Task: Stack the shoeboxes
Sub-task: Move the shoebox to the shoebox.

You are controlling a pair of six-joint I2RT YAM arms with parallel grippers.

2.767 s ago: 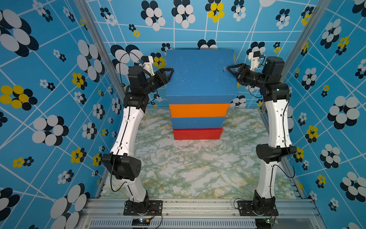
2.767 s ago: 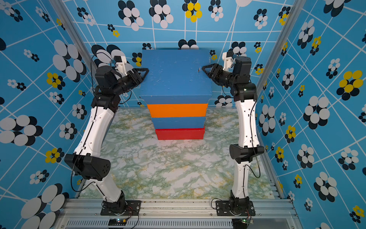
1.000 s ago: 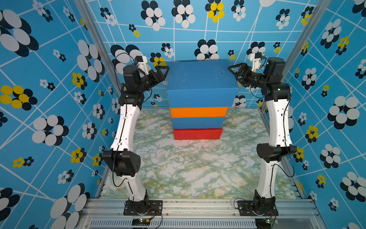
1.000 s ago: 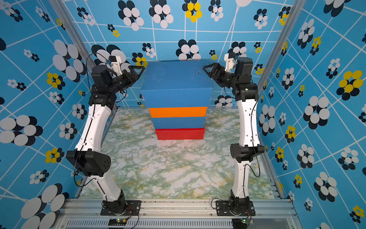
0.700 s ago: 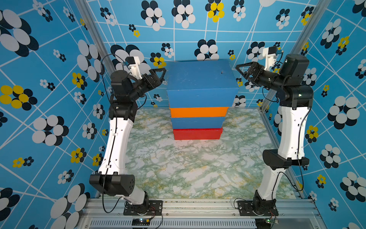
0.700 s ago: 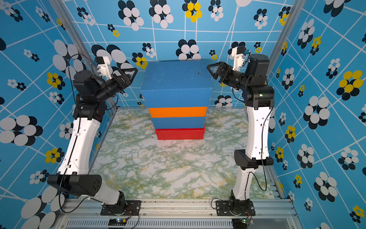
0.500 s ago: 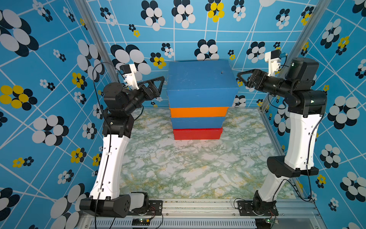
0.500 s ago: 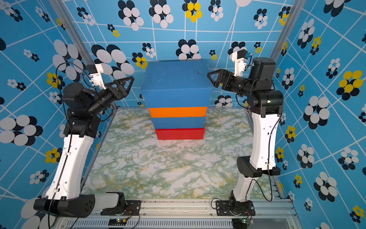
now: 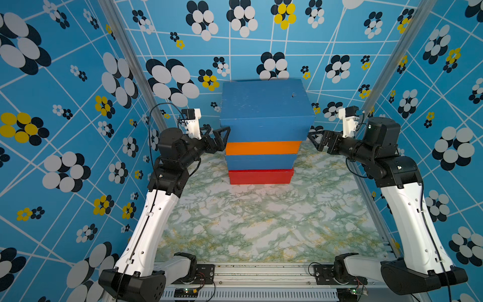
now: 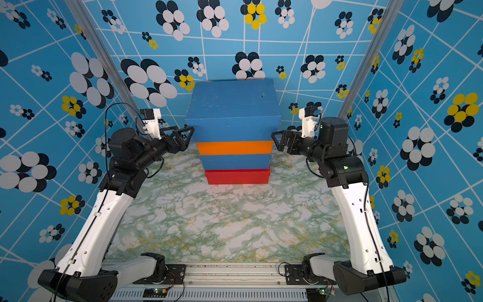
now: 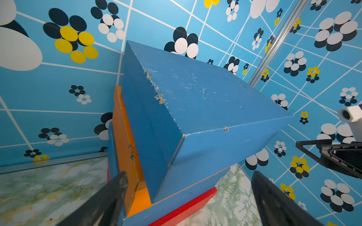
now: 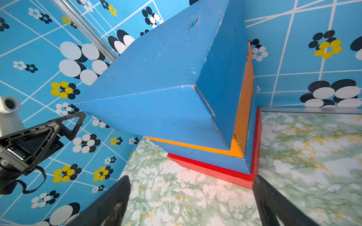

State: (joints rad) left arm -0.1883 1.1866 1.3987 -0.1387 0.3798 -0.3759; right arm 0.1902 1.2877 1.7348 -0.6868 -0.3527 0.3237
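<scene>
The shoeboxes stand in one stack near the back wall: a red box (image 9: 260,177) at the bottom, a blue box (image 9: 260,162) on it, then an orange box (image 9: 262,147), and a larger blue box (image 9: 265,104) on top, overhanging those below. My left gripper (image 9: 220,137) hangs open just left of the stack at the level of the top box's lower edge, a small gap away. My right gripper (image 9: 317,140) is open just right of the stack, also apart. In the wrist views the left gripper (image 11: 188,176) and right gripper (image 12: 191,179) hold nothing.
The stack rests on a green-veined marble tabletop (image 9: 261,222). Blue flower-patterned walls (image 9: 65,130) close in the left, right and back, with metal posts (image 9: 136,65) in the back corners. The arms' bases sit on a rail (image 9: 261,274) at the front edge.
The top blue box, earlier between both grippers and higher, now rests on the stack. Both arms have drawn back outward and sunk lower, and the grippers have opened wider.
</scene>
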